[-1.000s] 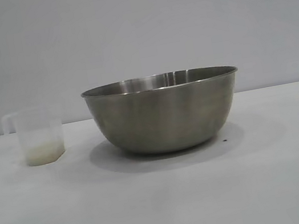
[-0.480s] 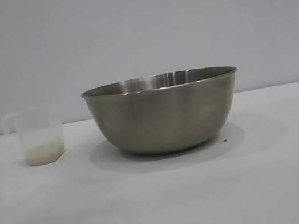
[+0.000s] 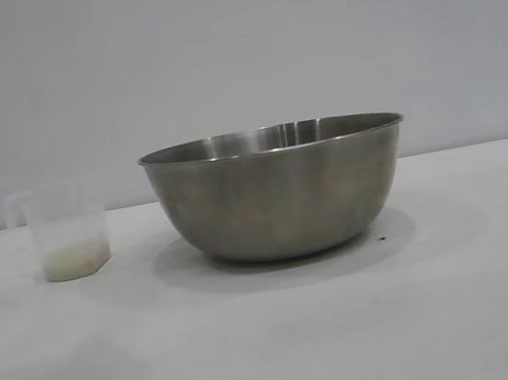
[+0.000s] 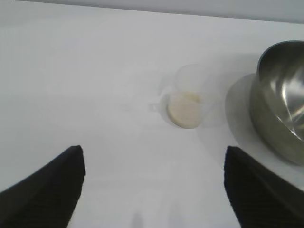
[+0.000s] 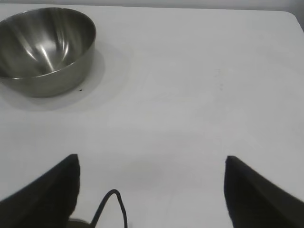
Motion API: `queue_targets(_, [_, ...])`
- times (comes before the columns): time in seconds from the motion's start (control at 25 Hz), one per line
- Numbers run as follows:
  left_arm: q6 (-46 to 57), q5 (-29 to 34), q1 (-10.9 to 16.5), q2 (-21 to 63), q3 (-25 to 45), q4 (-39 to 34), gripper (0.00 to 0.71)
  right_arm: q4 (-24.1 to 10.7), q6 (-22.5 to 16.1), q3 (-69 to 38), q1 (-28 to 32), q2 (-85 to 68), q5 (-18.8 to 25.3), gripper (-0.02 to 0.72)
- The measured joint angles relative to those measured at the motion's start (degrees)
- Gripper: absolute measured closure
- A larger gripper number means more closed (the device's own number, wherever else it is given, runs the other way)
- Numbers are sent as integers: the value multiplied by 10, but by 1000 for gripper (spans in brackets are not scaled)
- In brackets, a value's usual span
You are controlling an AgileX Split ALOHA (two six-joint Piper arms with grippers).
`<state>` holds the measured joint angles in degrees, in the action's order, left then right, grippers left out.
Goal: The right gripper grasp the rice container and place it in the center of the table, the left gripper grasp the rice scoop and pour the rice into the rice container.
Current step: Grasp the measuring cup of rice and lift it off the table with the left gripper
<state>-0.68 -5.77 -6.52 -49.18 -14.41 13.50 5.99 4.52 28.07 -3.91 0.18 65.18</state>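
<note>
On the table (image 3: 281, 343), 2 task items, both standing free.

Item 1: rice container (image 3: 279, 190), round steel bowl, upright at the middle of the exterior view. Judged rigid, moderately heavy and slick on its brushed sides; the thin rolled rim looks the only sound place to pinch, 1 finger inside and 1 outside.

Item 2: rice scoop (image 3: 66, 231), translucent plastic cup, upright, well to the left of the bowl and apart from it. A shallow layer of rice (image 3: 76, 258) lies in its bottom. Judged very light, slightly flexible, easily tipped or squeezed out of shape; the side loop handle or the upper wall offers a hold.

Left gripper (image 4: 154, 190): jaws apart, empty, set back from the scoop with bare table between.

Right gripper (image 5: 152, 190): jaws apart, empty, well away from the bowl. A dark cable (image 5: 111, 206) curls beneath it.
</note>
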Motion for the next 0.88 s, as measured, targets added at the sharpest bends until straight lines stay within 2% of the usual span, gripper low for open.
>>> queue_targets(0.12, [20,-51,-4,0,31,-15,179,0,0,0,0,0,0,171])
queue_targets(0.36, [47,-141,-57,-25,61,-92,179,0,0,0,0,0,0,171])
queue_targets(0.56, [49,-194,-64,-120,61,-119,179,0,0,0,0,0,0,171])
queue_targets(0.88, [49,-411,-64,-316,61,-129,179,0,0,0,0,0,0,171])
